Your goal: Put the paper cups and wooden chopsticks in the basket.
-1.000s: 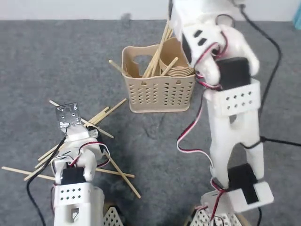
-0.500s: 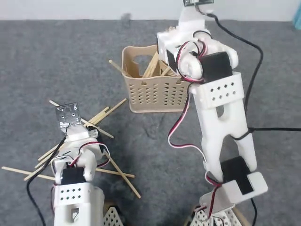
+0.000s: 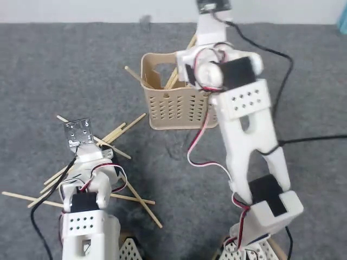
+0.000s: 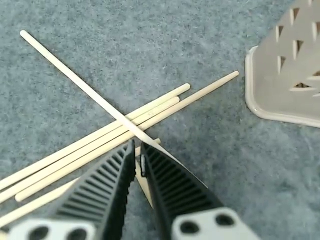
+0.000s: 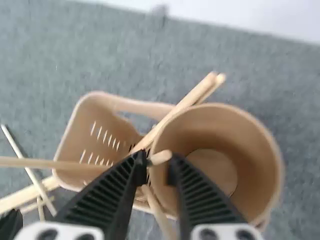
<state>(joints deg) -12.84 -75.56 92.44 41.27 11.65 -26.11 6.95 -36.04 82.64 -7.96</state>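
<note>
Drop-off at basket [image 3: 173, 108] looks done: right gripper [image 5: 156, 161] above it, fingers narrowly parted; next, near-closed left gripper [image 4: 138, 146] must open and pinch chopsticks [image 4: 150, 107] beside basket.

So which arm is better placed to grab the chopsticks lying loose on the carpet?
Left. Its closed jaws sit right above the loose pale wooden chopsticks on the grey carpet; the right arm is away over the beige plastic basket.
</note>
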